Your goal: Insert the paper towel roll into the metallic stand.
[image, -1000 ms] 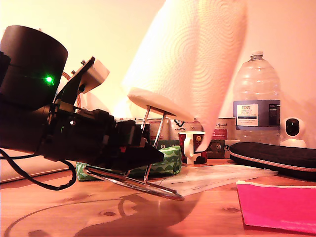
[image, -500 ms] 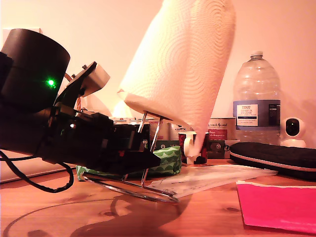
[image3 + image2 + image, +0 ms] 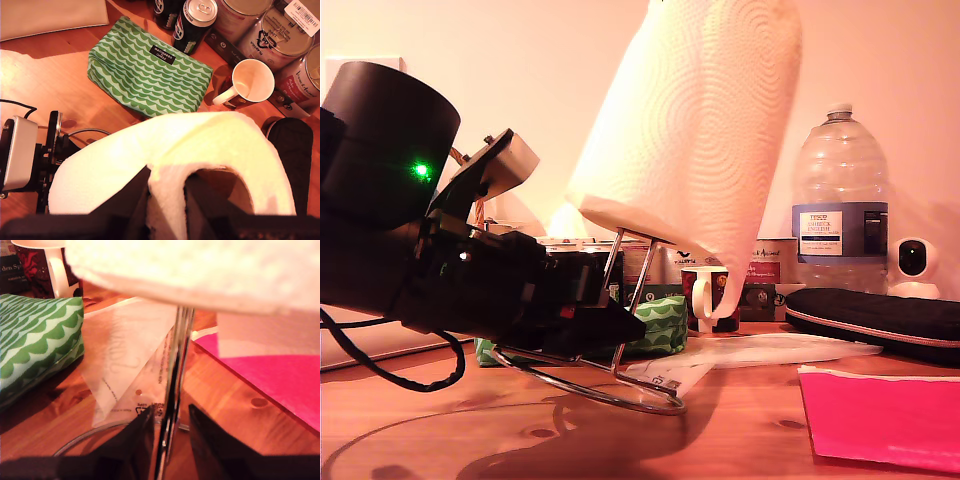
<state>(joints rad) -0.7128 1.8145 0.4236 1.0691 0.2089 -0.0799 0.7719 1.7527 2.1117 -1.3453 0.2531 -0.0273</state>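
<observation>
nearest the exterior camera, my first gripper point(image 3: 610, 322) reaches in from the exterior view's left, low over the table point(image 3: 740, 440). its jaws are pinching the lower part of the stand's point(image 3: 620, 300) upright rod; the first wrist view shows the rod caught between the two dark fingertips point(image 3: 132, 442). the ring base looks tipped, its near edge on the wood and the far side lifted, so the rod leans.

above it the roll point(image 3: 695, 130) hangs tilted, its lower end already over the top of the rod, with only the bottom stretch of rod showing beneath. my second gripper point(image 3: 167, 200) holds the roll from above, out of the exterior view; its jaws are clamped on the roll's wall, one finger seeming to sit inside the core.

this looks like the threading step, begun but far from seated. the next move calls for lining the roll's axis up with the leaning rod, or righting the stand, then lowering until the roll nears the ring; my first gripper would have to clear off the rod first.

behind lie a clear sheet point(image 3: 760, 355), a pink paper point(image 3: 885, 415), a green pouch point(image 3: 660, 325), a mug point(image 3: 708, 297), cans and a bottle point(image 3: 840, 205).
</observation>
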